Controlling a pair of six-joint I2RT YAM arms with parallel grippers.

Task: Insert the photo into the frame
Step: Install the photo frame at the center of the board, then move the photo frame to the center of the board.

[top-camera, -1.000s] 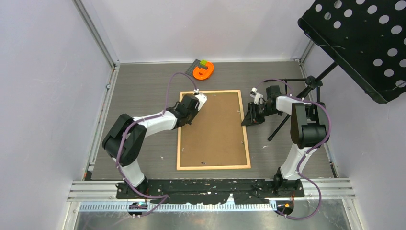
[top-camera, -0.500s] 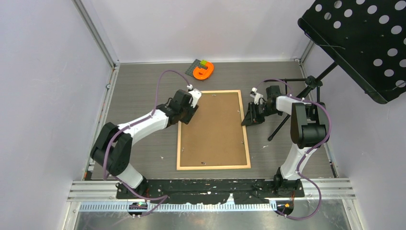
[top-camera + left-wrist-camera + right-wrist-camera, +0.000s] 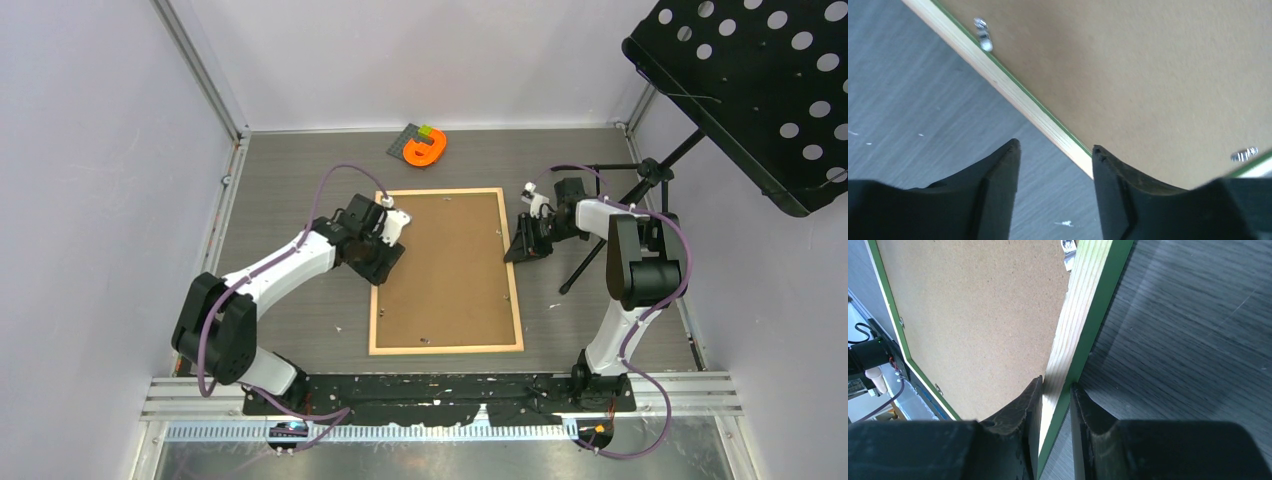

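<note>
Between the fingers of the right tool [image 3: 1055, 385]: frame [image 3: 1088, 300] right rail, pinched. Spread and empty, left tool [image 3: 1055, 146] hangs over left rail. Brown board [image 3: 445, 270] fills frame on worktop [image 3: 300, 180]. No photo visible, likely beneath; fastening may remain.

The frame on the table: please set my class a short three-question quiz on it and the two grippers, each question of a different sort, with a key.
1. True or false: the brown backing board lies face up inside the frame.
2. Which gripper is closed on a rail of the frame? A the left; B the right; C neither.
3. Fill in: the curved object beyond the frame's far end is coloured ____.

Key:
1. True.
2. B. The right gripper pinches the right rail. The left gripper is open over the left rail.
3. Orange.
</note>
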